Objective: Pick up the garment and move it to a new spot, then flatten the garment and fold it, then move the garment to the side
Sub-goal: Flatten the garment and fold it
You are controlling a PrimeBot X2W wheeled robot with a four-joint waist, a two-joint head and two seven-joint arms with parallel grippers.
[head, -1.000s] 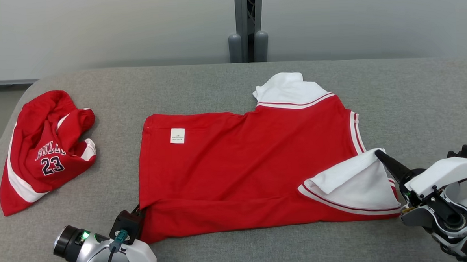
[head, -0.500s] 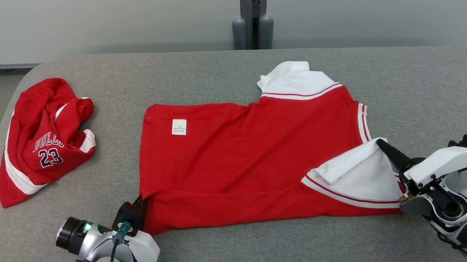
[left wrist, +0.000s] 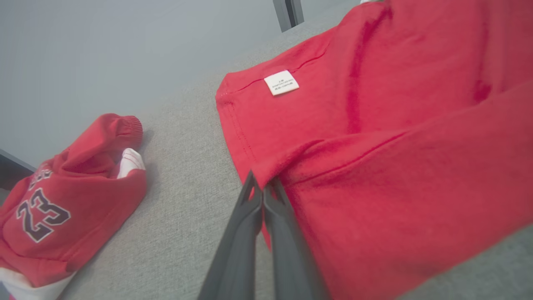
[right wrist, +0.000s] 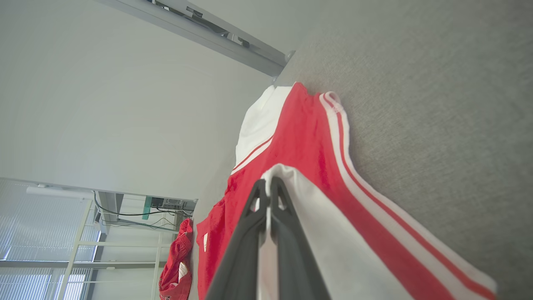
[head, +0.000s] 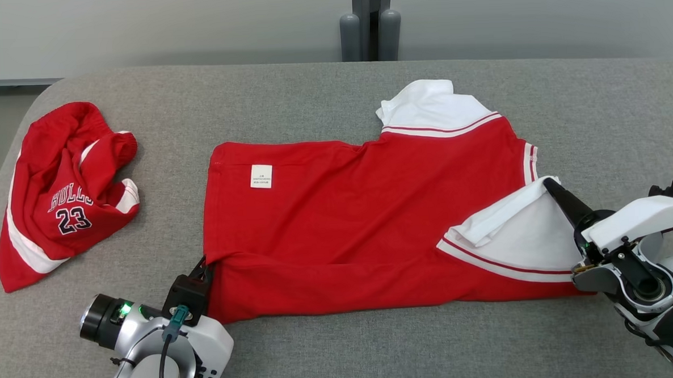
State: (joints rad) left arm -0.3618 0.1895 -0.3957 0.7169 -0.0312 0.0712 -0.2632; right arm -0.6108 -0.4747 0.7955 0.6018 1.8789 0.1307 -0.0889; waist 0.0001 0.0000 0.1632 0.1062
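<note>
My red garment (head: 360, 222) lies spread across the grey counter (head: 332, 354), its small white label (head: 261, 176) facing up and its near edge folded over. The far white sleeve (head: 432, 108) lies flat. My right jaws pinch the near white sleeve (head: 529, 237), and my left jaws pinch the near-left corner.

Bright, even, diffuse indoor light; head view sharp, just soft shadows beside the crumpled jersey (head: 67, 195) at left and under the garment (head: 343, 223) along its near edge. Wrist views wide-angle, lines bent toward the edges, close-up fingers (left wrist: 237, 250) at bottom center slightly soft. Window blinds (right wrist: 37, 233) glow pale at lower left of right wrist view.
</note>
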